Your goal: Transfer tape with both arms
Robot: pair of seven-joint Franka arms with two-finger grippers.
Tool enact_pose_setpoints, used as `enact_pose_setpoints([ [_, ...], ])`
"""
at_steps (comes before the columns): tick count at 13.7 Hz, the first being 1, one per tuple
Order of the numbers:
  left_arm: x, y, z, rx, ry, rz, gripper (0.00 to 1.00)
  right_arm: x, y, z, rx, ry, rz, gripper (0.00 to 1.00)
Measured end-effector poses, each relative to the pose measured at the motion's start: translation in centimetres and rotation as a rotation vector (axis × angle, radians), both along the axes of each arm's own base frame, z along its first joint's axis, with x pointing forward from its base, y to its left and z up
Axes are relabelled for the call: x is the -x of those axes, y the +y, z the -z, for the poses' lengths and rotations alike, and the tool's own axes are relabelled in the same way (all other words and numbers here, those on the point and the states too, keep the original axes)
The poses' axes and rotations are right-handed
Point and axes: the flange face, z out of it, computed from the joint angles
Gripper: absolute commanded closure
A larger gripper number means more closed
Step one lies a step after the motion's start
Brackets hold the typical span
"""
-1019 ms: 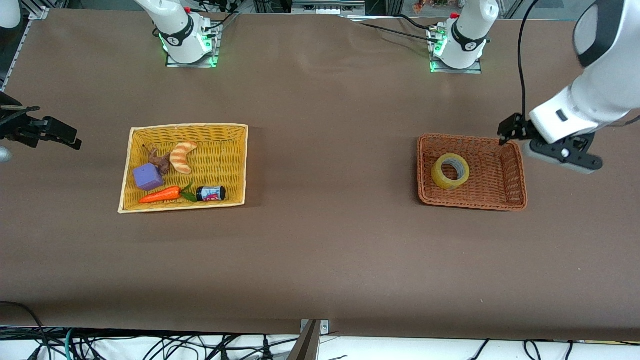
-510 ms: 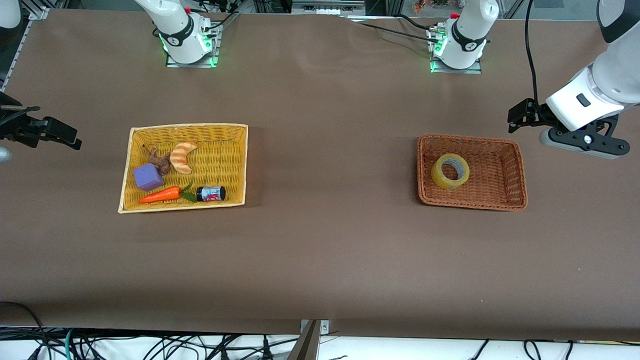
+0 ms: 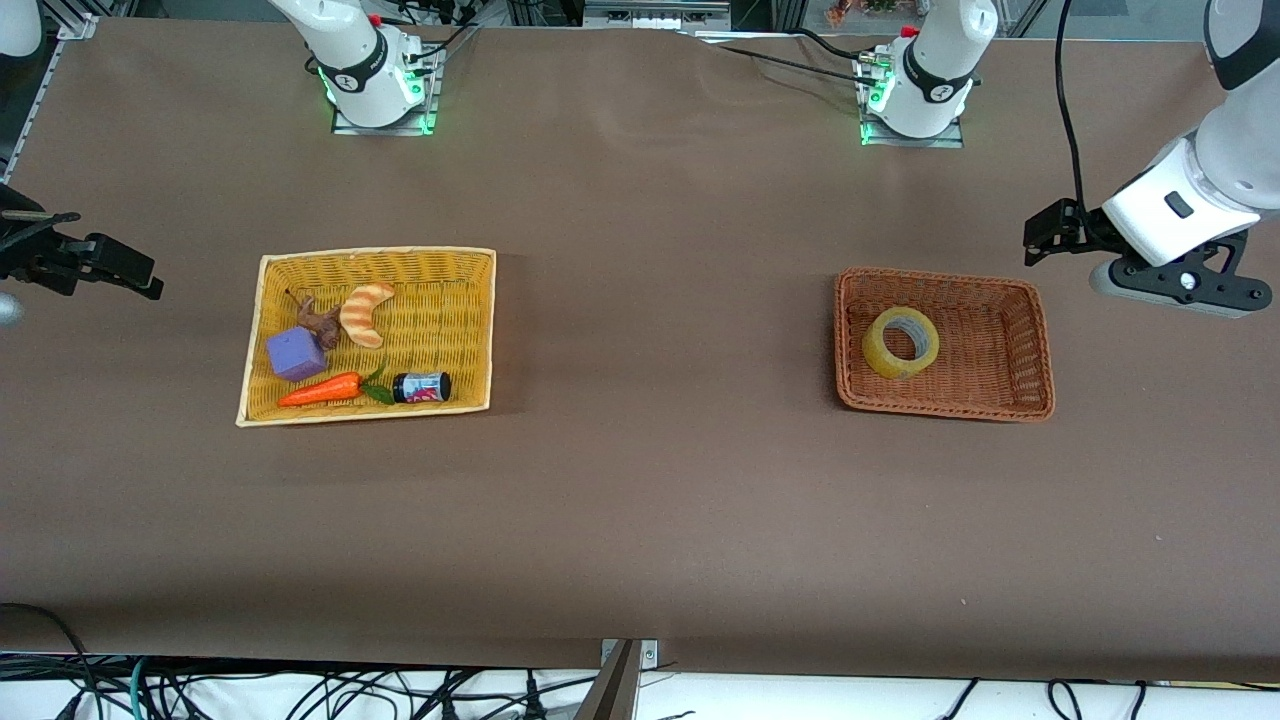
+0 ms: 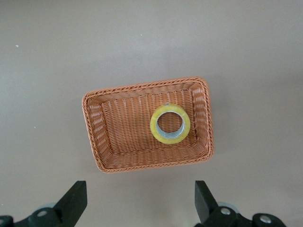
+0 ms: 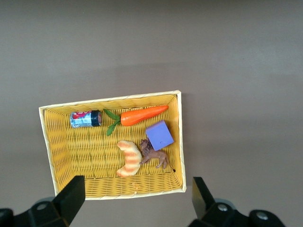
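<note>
The left pincer (image 3: 1160, 280) hangs released, jaws spread wide, above the bare bench (image 3: 660, 500) just off the brown basket (image 3: 1040, 340) at the left arm's end. Its wrist view looks straight down on that basket, with the tape (image 3: 900, 343) lying flat in it, grey core up, touching no wall.

The step in hand looks to be the left arm's withdrawal. To do it well, the left pincer should keep drawing back, open and high, leaving the tape in the basket, staying clear of the basket's rim.

The right pincer (image 3: 100, 265), also released, waits over the bench beside the yellow basket (image 3: 480, 330), which holds the croissant toy (image 3: 365, 313), carrot (image 3: 322, 390), purple block (image 3: 296, 354) and small jar (image 3: 421, 386).
</note>
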Motion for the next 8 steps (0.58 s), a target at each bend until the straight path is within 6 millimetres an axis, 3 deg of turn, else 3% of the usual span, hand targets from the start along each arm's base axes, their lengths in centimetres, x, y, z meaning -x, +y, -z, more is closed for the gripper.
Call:
enact_pose_setpoints([
  [4, 0.5, 1.8, 0.9, -0.005, 0.01, -0.032, 0.0, 0.0, 0.0, 0.0, 0.0, 0.0, 0.0, 0.0],
  [8, 0.8, 2.0, 1.2, -0.005, 0.014, -0.035, 0.0, 0.0, 0.0, 0.0, 0.0, 0.0, 0.0, 0.0],
])
